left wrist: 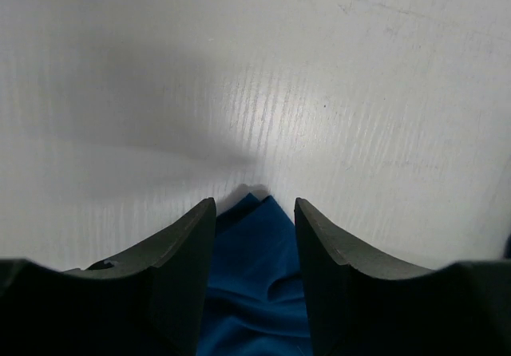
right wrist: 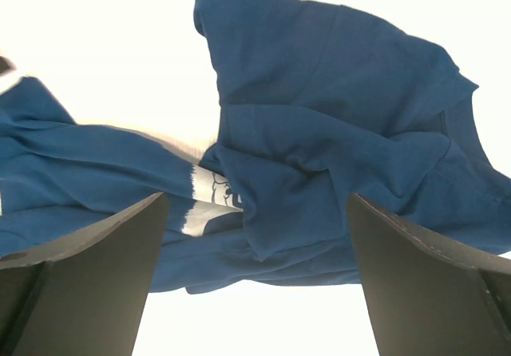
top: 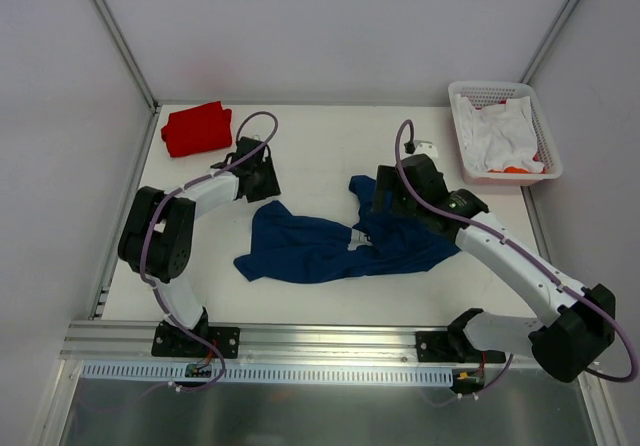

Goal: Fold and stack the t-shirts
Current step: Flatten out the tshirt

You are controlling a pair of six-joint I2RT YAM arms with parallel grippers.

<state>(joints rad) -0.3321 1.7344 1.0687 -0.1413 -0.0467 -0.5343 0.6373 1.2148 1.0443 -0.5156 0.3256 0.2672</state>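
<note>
The navy blue t-shirt (top: 330, 246) lies crumpled in the middle of the table, a strip of its white print (right wrist: 209, 188) showing between folds. The red t-shirt (top: 197, 128) lies folded at the far left corner. My left gripper (top: 262, 181) is low at the navy shirt's upper left corner. In the left wrist view its fingers (left wrist: 180, 244) stand partly open with that cloth corner (left wrist: 254, 252) between them. My right gripper (top: 385, 201) is wide open well above the shirt's upper right part (right wrist: 319, 132), holding nothing.
A white plastic basket (top: 457, 126) with white and orange cloth in it stands at the far right corner. Metal frame posts and white walls close in the table. An aluminium rail runs along the near edge by the arm bases.
</note>
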